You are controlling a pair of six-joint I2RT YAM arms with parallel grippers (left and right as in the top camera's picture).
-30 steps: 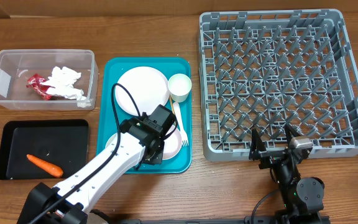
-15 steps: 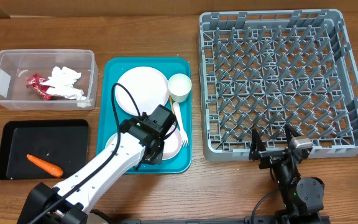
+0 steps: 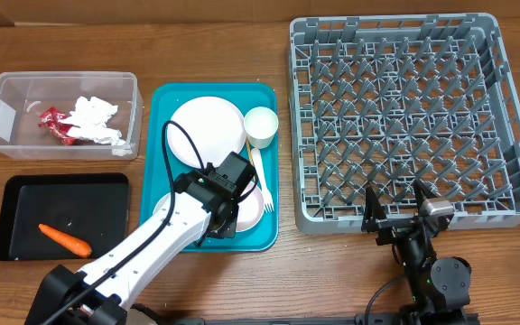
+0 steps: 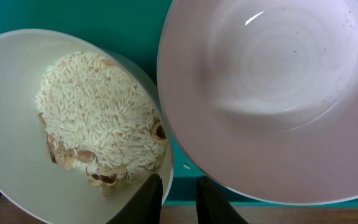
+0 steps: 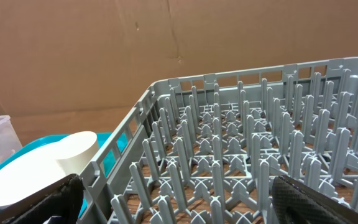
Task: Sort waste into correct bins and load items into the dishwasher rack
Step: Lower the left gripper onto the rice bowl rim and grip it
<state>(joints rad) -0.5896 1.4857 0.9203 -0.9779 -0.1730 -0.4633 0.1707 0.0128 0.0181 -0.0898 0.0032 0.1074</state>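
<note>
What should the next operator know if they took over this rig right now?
Left pincer straddles the rim of the rice bowl on the teal tray; I cannot tell whether it is clamped.
Right pincer is open and empty, in front of the rack.
Done: napkins and wrapper are in the clear tub, and the carrot is in the black tray.
Left: the rice needs binning. The rice bowl, empty bowl, plate, cup and fork go into the rack, which holds nothing.
</note>
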